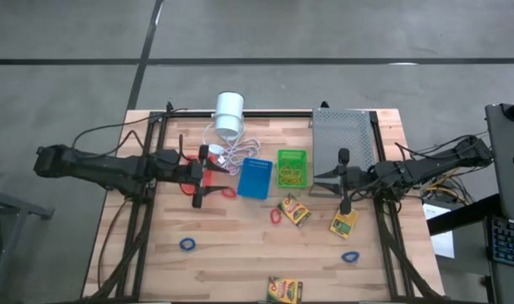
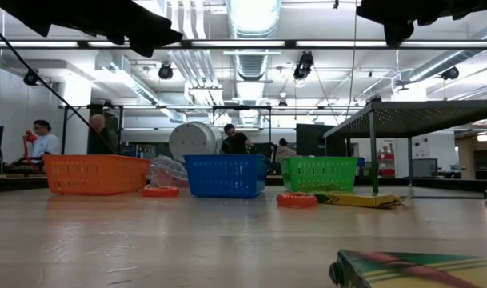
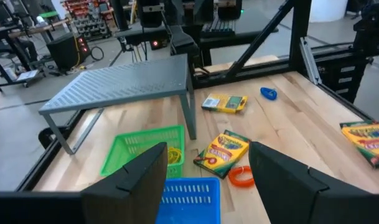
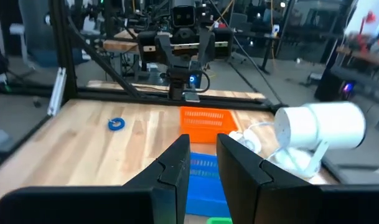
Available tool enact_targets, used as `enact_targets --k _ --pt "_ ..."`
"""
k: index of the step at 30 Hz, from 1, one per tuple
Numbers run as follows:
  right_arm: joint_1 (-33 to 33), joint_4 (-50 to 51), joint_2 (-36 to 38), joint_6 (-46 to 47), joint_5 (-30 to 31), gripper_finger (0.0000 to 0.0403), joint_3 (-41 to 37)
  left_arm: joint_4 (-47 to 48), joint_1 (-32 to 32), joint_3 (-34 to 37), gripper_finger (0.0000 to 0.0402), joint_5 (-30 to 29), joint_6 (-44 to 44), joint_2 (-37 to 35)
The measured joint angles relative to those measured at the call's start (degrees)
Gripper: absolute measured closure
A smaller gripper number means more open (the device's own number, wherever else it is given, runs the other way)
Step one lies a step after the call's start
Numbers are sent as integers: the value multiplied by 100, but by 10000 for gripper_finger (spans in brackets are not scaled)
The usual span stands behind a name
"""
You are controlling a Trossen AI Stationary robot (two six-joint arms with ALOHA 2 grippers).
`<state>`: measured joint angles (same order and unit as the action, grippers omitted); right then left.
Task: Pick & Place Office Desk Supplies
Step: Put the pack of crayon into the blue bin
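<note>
On the worktop's (image 1: 240,232) left side, the left gripper (image 1: 208,176) hovers with fingers spread wide over the red-orange basket (image 1: 208,173). The blue basket (image 1: 255,178) and green basket (image 1: 292,167) crowd the middle; bare wood lies toward the near edge. At right, the right gripper (image 1: 318,181), fingers narrowly parted, holds nothing beside the grey tray (image 1: 341,135).

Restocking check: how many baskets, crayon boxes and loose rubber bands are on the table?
Small rectangular plastic baskets, red-orange, blue, green: 3
Yellow-green crayon boxes: 3
Loose rubber bands, blue, red: 4
Total: 10
</note>
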<state>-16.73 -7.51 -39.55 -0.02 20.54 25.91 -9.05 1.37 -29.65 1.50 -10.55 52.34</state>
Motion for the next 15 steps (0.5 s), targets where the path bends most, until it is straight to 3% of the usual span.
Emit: enact_targets --k 4,15 --pt "0 -3 0 482 1 328 0 188 0 0 171 0 -2 0" --pt "-2 -525 0 200 -5 328 0 266 0 0 172 0 2 0"
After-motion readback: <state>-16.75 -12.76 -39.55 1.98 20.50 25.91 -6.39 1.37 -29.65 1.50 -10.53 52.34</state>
